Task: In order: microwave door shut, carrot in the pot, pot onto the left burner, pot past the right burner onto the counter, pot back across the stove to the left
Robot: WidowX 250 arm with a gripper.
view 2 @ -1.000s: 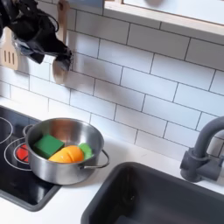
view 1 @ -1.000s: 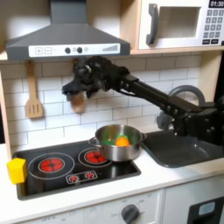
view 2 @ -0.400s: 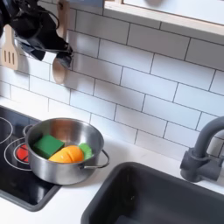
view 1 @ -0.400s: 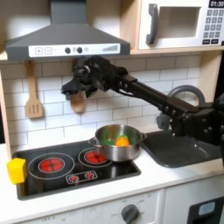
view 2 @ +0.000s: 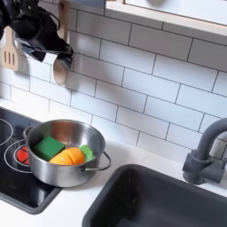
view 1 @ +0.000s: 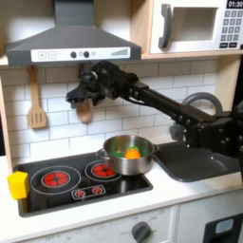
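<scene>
Microwave door (view 1: 188,27): sitting shut, high above the pot. Pot (view 1: 129,155): resting on the stove (view 1: 71,180), over its right-hand burner in the first exterior view. Carrot (view 2: 68,157): lying inside the pot. Gripper (view 1: 80,93): hovering well above the pot, barely shifting over the last second; jaws' state probably released, but I cannot tell. Sliding the pot is seemingly pending.

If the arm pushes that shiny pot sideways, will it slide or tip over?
The pot would probably slide: it looks wide, low and flat-bottomed, and the stove is glossy. Its contents, the carrot included, sit low, so tipping seems unlikely. A high push might rock it.
</scene>
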